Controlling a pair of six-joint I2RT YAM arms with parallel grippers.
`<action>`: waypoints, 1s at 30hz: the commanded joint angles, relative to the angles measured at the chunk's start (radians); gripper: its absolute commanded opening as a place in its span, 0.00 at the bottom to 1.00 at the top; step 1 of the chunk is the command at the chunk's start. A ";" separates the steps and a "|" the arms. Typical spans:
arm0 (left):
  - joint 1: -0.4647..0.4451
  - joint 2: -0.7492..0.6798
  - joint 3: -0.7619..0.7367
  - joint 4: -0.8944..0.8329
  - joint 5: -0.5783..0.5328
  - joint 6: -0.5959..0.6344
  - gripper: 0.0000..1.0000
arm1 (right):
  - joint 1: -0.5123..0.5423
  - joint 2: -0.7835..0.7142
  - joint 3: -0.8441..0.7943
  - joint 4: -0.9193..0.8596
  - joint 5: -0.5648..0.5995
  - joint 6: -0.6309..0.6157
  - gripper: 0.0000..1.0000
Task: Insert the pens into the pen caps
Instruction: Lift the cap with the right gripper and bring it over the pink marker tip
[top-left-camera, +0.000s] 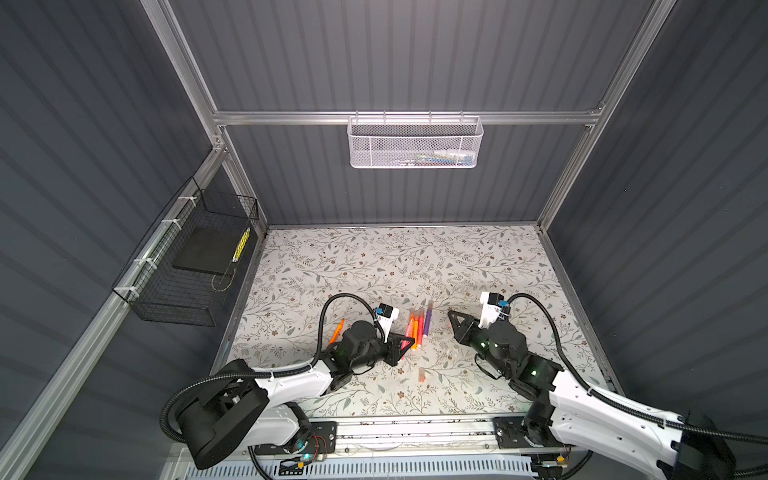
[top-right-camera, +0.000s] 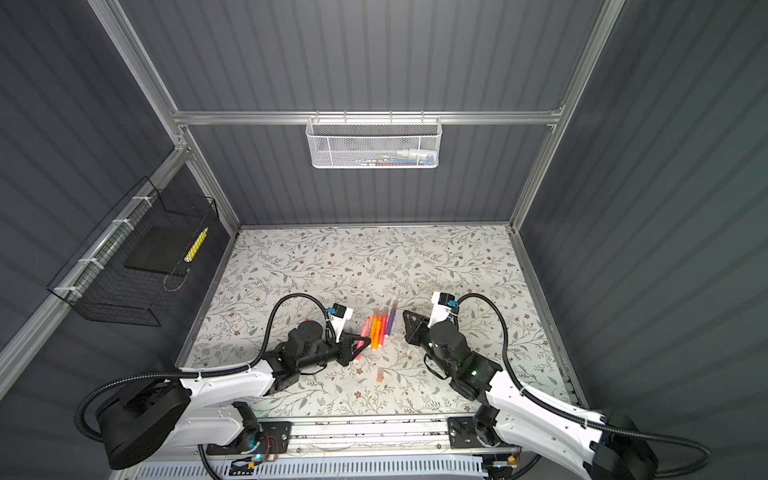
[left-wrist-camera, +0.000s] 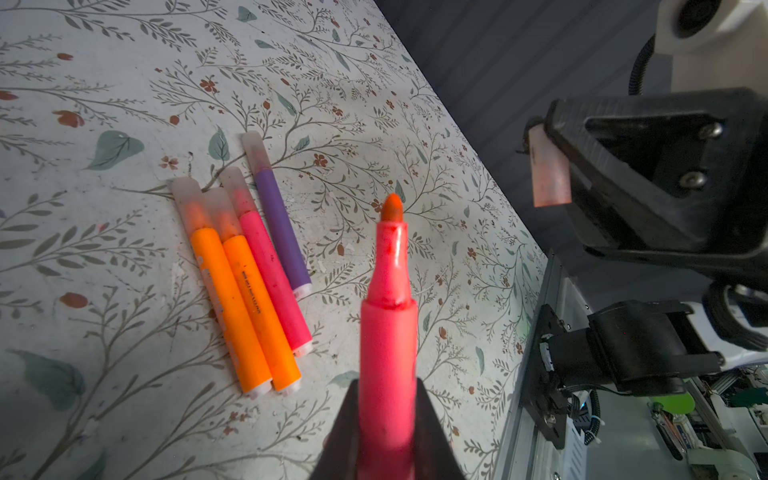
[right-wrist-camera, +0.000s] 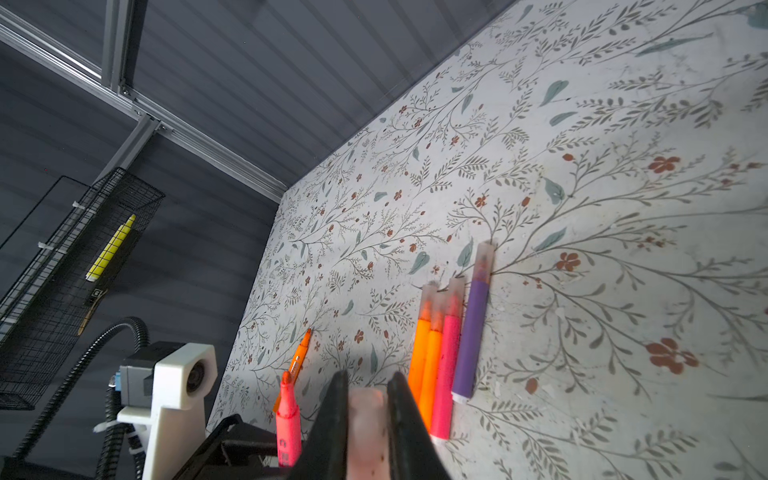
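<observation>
The left end effector (left-wrist-camera: 388, 415) is clamped on an uncapped pink pen (left-wrist-camera: 388, 332), and the right end effector (right-wrist-camera: 368, 388) is clamped on a cap (right-wrist-camera: 368, 432), the two held apart. Between them, four capped pens (top-left-camera: 419, 328) lie side by side on the tabletop (top-left-camera: 415, 266). An uncapped orange pen (top-left-camera: 336, 330) lies beside the left arm, and a spare cap (top-left-camera: 422, 375) lies nearer the front edge.

A table (top-left-camera: 374, 257) covered in a pale sheet printed with leafy twigs and small reddish flowers fills the floor of a booth with dark grey ribbed walls (top-left-camera: 395, 54) braced by an aluminium frame (top-left-camera: 407, 117). A white mesh basket (top-left-camera: 415, 143) hangs from the frame's rear crossbar; its contents are too blurred to name. A black wire basket (top-left-camera: 174, 307) is tied to the left side rail with white zip ties. In it lie a flat black slab (top-left-camera: 203, 251) and, beside that, a yellow patterned stick (top-left-camera: 241, 245).
</observation>
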 joint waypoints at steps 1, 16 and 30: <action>-0.008 0.009 0.016 0.037 0.001 -0.003 0.00 | -0.004 0.067 0.055 0.095 -0.040 0.006 0.01; -0.028 0.019 0.029 0.036 0.029 0.021 0.00 | -0.003 0.323 0.169 0.191 -0.166 0.026 0.00; -0.040 0.014 0.012 0.067 0.024 0.009 0.00 | 0.002 0.372 0.130 0.343 -0.141 0.069 0.00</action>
